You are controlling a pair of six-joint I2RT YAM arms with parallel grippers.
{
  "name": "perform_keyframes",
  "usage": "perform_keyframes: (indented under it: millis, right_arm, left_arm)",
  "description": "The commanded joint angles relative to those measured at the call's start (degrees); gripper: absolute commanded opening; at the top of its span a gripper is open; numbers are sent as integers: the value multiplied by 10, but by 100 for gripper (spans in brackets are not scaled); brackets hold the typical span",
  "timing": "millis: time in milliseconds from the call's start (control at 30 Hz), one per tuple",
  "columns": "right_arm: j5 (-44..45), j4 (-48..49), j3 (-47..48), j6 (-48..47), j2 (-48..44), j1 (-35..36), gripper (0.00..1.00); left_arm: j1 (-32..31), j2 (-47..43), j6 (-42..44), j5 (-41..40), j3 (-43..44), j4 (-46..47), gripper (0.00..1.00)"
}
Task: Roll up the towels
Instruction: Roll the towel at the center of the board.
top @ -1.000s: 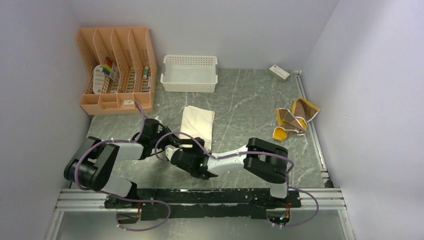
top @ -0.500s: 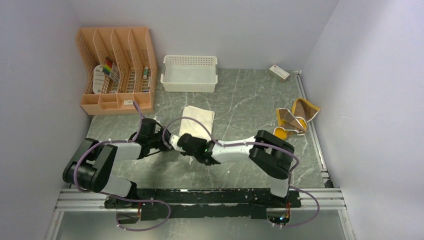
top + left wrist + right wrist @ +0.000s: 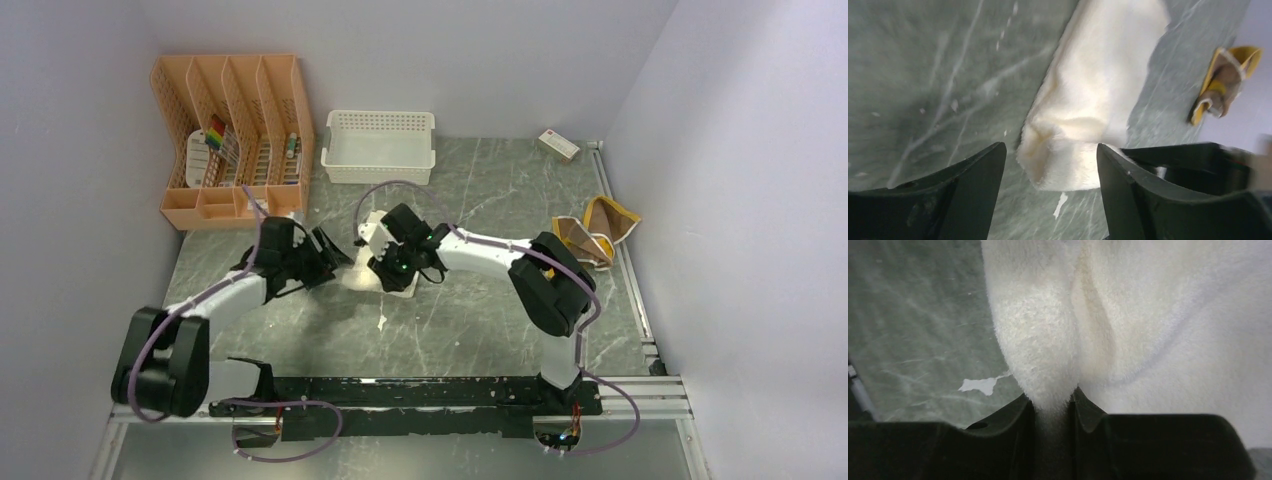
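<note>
The white towel (image 3: pixel 360 278) lies mid-table, mostly hidden under my right arm. In the left wrist view the white towel (image 3: pixel 1098 95) runs away from me, its near end folded over into a thick lump. My left gripper (image 3: pixel 1050 150) stands open just short of that lump, touching nothing; seen from above, the left gripper (image 3: pixel 337 257) sits at the towel's left side. My right gripper (image 3: pixel 1053 407) is shut on a pinched fold of the white towel (image 3: pixel 1158 315), and from above the right gripper (image 3: pixel 389 266) is over the towel. The mustard-yellow towel (image 3: pixel 588 240) lies crumpled at the right.
An orange file organizer (image 3: pixel 232 135) stands at the back left, a white lattice basket (image 3: pixel 378 147) at the back middle, a small box (image 3: pixel 558 145) at the back right. A metal rail (image 3: pixel 628 262) runs along the right edge, with walls close on three sides.
My left gripper opened, let go of the towel and drew off to the left. My right gripper shut on the towel's near end and stayed about where it was.
</note>
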Motion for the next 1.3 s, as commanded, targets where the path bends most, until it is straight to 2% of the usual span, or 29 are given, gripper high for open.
perform_keyframes:
  millis: [0, 200, 300, 500, 633, 800, 1100, 1267]
  right_arm:
    - [-179, -66, 27, 24, 29, -40, 24]
    - [-315, -15, 4, 103, 52, -109, 24]
    - [-370, 41, -17, 160, 58, -135, 24]
    - [-425, 133, -35, 256, 70, -160, 24]
    - [-420, 145, -24, 300, 104, -173, 25]
    - [-401, 115, -1, 298, 137, -176, 25]
    - [-396, 112, 0, 308, 154, -176, 24]
    - [-396, 98, 5, 300, 153, -176, 24]
  left_arm:
    - [36, -82, 57, -69, 65, -133, 80]
    - [50, -144, 71, -30, 63, -157, 79]
    - [48, -169, 67, 3, 21, -138, 76]
    - [41, -186, 45, 26, -53, -103, 73]
    - [24, -183, 30, 27, -65, -72, 73]
    - [-10, -152, 20, 15, -50, -41, 73]
    - [-79, -43, -23, -5, -36, 63, 74]
    - [-83, 20, -44, -16, -34, 122, 74]
